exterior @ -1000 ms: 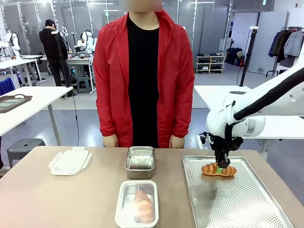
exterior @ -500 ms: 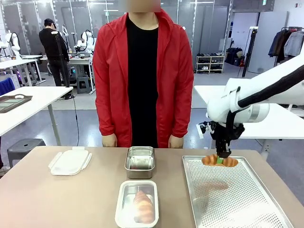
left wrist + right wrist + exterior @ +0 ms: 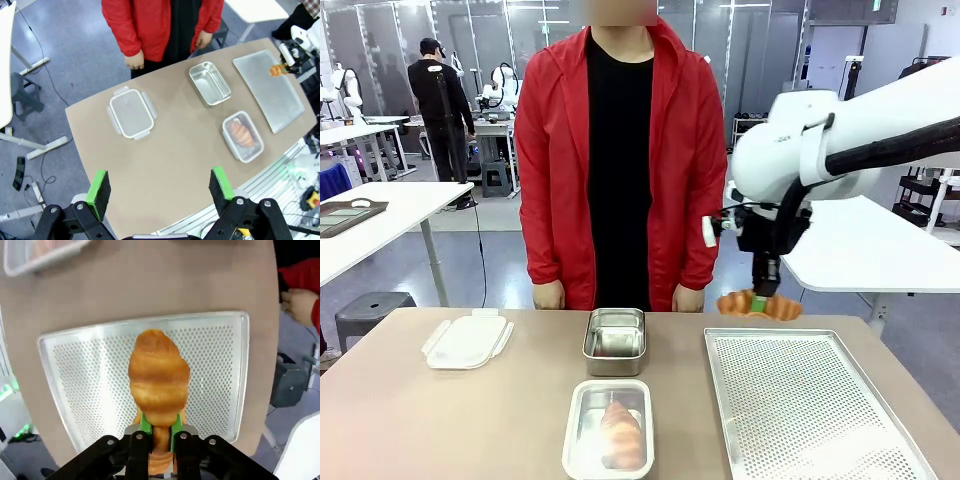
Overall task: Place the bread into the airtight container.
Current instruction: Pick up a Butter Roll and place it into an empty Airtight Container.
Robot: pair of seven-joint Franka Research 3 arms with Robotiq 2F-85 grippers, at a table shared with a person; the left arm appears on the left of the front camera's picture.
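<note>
Currently the right gripper [image 3: 760, 296] pinches the golden-brown, croissant-shaped bread [image 3: 760, 306] around its middle, green pads pressed into the crust. It holds the bread in the air above the perforated metal tray [image 3: 800, 400]. In the right wrist view about half of the bread [image 3: 159, 375] juts forward from the fingers unsupported, so the grip probably wants to be firm without crushing.

The likely target is the empty rectangular steel container [image 3: 614, 362] at the far middle of the brown table [image 3: 470, 430]. A second, translucent container [image 3: 608, 384] nearer the robot already holds a similar pastry, though I cannot be sure which one is meant.

A good carry would go leftward and level, high enough to clear the rim. The wrist should then turn so the bread's long axis lines up with the container's long side, and lower until the bread nearly rests on the bottom before letting go. A drop from height risks a landing on the rim.

The translucent plastic lid with snap flaps [image 3: 467, 340] lies well apart to the left, out of the path. The person [image 3: 620, 150] stands at the far edge with hands down, just behind the target, so the move should stop short of them. The left gripper [image 3: 159, 186] hangs high over the table, fingers spread wide, holding nothing.

No brand, label or writing on the containers, lid or tray can be read.
</note>
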